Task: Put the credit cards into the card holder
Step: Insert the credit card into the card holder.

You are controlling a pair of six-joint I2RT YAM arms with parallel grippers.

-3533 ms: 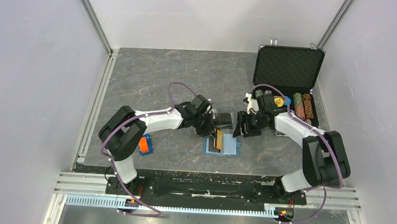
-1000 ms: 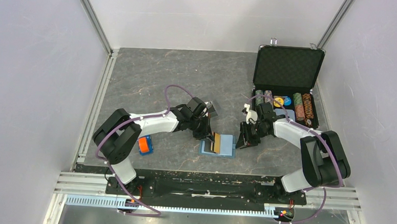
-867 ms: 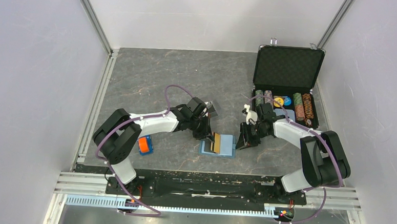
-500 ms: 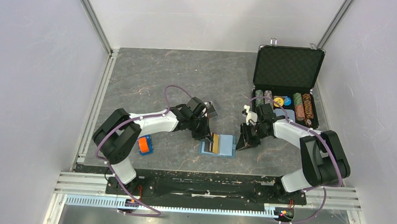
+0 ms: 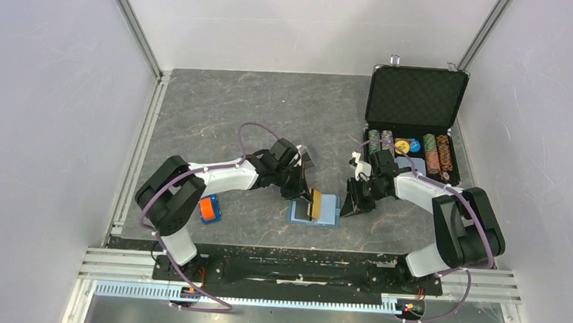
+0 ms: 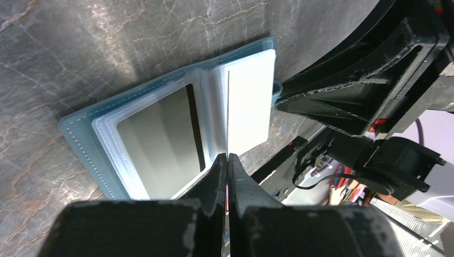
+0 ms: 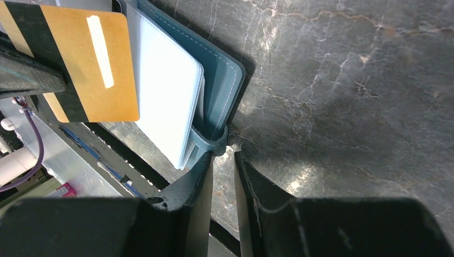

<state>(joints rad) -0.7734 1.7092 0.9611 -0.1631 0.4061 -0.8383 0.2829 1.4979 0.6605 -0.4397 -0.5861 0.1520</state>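
Observation:
The teal card holder (image 5: pixel 329 211) lies open on the table, its light blue pockets up. My left gripper (image 5: pixel 305 199) is shut on an orange credit card (image 5: pixel 315 204) with a black stripe and holds it on edge over the holder's middle. In the left wrist view the card (image 6: pixel 228 110) shows as a thin line above the holder's pockets (image 6: pixel 155 134), gripped by my left gripper (image 6: pixel 228 158). My right gripper (image 5: pixel 352 203) rests at the holder's right edge. In the right wrist view its jaws (image 7: pixel 224 159) stand narrowly apart with nothing between them, one fingertip touching the snap tab (image 7: pixel 210 143); the orange card (image 7: pixel 80 64) shows beyond the holder (image 7: pixel 219 69).
An open black chip case (image 5: pixel 417 98) with rows of chips (image 5: pixel 426 151) stands at the back right. An orange-and-blue block (image 5: pixel 208 208) lies left of the holder. A clear plastic tray (image 5: pixel 307 158) sits behind my left wrist, partly hidden.
My right gripper has come down to the holder's right edge and the holder has shifted slightly left. My left gripper has kept the card over the holder's middle.

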